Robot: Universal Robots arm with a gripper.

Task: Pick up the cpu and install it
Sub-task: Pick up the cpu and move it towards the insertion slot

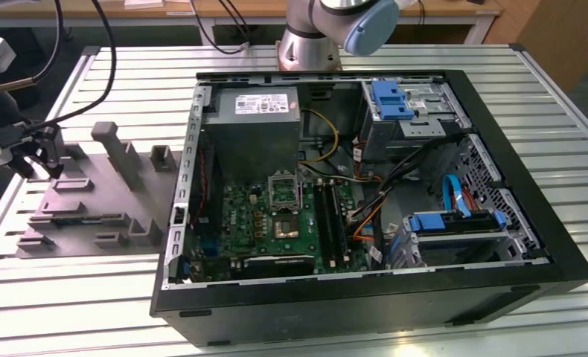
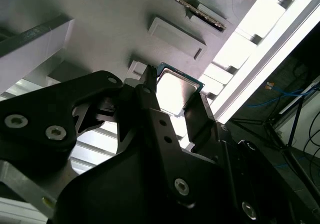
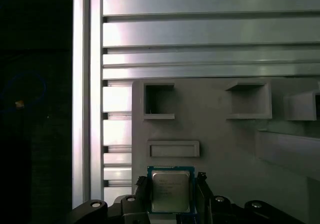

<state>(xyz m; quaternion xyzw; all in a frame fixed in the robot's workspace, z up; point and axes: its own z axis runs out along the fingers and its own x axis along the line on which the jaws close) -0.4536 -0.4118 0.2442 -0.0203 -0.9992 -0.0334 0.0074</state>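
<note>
The cpu (image 3: 171, 191), a small square chip with a silvery top and a green rim, sits between my gripper's (image 3: 171, 185) two black fingers in both wrist views. The fingers press on its two opposite edges, so the gripper is shut on the cpu (image 2: 176, 90). Behind the chip lies the grey moulded fixture plate (image 3: 225, 144). In the exterior view my gripper (image 1: 44, 167) hangs at the far left, over the plate's (image 1: 85, 212) left edge. The chip itself is hidden there. The open computer case (image 1: 374, 301) lies to the exterior view's right, with the motherboard's cpu socket (image 1: 284, 195) uncovered.
The fixture plate carries upright blocks (image 1: 120, 152) and shallow pockets (image 3: 159, 102). The slatted aluminium table (image 3: 200, 34) ends close beside the gripper. The arm's base (image 1: 314, 37) stands behind the case. Cables (image 1: 85, 74) trail across the table's back left.
</note>
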